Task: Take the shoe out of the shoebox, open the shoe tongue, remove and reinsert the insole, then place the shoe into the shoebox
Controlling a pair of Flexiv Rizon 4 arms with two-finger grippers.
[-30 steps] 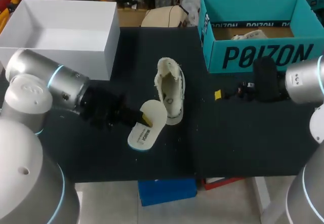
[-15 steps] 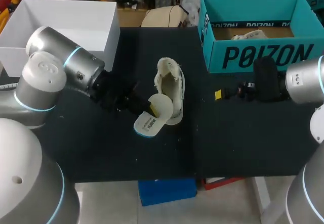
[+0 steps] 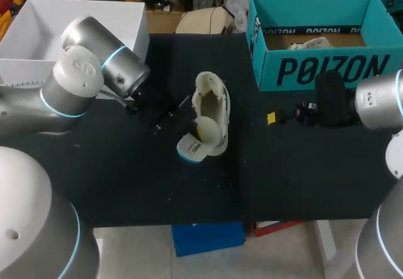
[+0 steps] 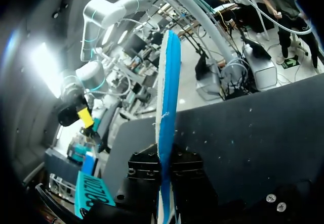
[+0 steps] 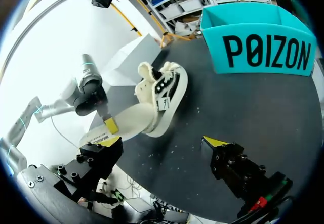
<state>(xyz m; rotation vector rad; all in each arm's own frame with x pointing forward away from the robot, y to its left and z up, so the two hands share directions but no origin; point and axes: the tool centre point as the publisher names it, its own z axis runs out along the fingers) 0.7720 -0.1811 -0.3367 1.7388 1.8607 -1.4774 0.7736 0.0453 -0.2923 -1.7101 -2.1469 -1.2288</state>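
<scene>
The black bench (image 3: 126, 184) carries everything, and the shoe (image 3: 213, 102) lies near its middle. A white box (image 3: 82, 71) stands open, well apart from the shoe, on the left arm's side and further back. The teal shoebox (image 3: 321, 71) is also open, on the right arm's side of the shoe and further back. The shoe is out of the shoebox. The insole (image 3: 196, 143) leans against the heel end of the shoe, with one end at the opening. The left tool (image 4: 164, 158) is just beside the shoe and grips the insole edge-on between both fingers. The right tool (image 5: 162, 141) hangs clear of the shoe, on the shoebox side, wide and holding nothing.
</scene>
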